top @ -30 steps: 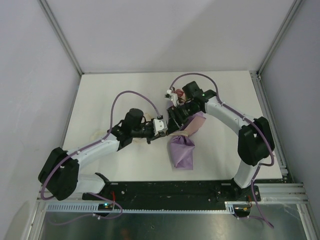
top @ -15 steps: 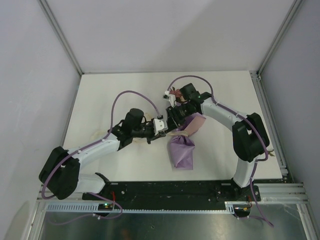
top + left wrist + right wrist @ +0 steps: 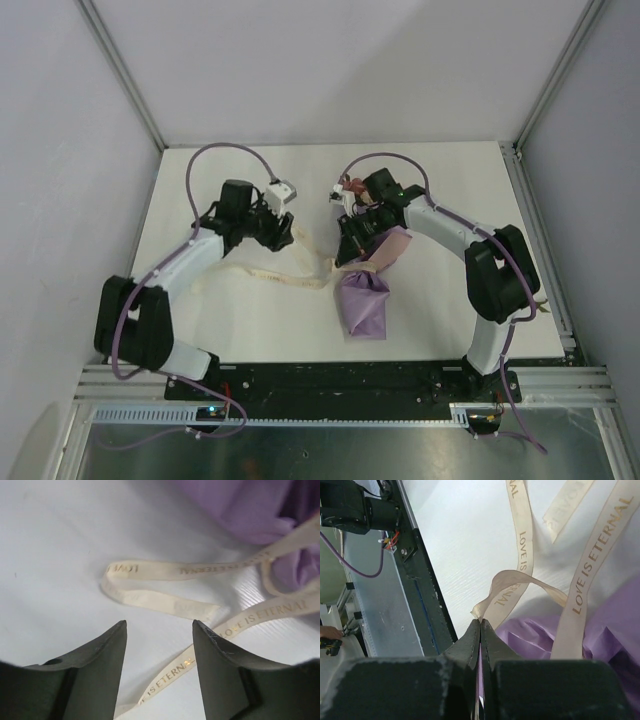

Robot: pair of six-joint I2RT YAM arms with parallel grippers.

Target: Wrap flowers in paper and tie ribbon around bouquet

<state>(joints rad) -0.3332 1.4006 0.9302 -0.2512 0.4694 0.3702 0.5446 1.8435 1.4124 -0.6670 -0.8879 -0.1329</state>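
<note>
A white table [image 3: 450, 190] is seen from above, with two robot arms reaching in from its near edge. The left arm [image 3: 190, 255] bends toward 10 o'clock of the table's middle. The left gripper [image 3: 159, 627] hangs above the tabletop, its two dark fingers [image 3: 102, 655] spread apart with nothing between them.

Its wrist camera shows the ribbon [image 3: 150, 570], cream with gold lettering that reads LOVE IS ETERNAL. It lies flat on the table beneath and beyond those fingers, not touching them. From above, the ribbon trails in loose waves from 9 o'clock of the table's middle rightward to the bouquet [image 3: 362, 305].

The bouquet lies near the table's middle, a little to the right. Its closed end points to 6 o'clock and a pink flap [image 3: 392, 245] fans out toward 1 o'clock. Dark rose heads [image 3: 348, 184] peep out at the 12 o'clock end, partly hidden by the right arm [image 3: 450, 230].

The right gripper [image 3: 481, 625] sits at the bouquet's pinched waist, its fingers pressed together. A curled fold of ribbon ends right at their tips, beside crumpled lilac paper [image 3: 530, 630]. Whether the tips actually pinch the ribbon or the paper cannot be told.
</note>
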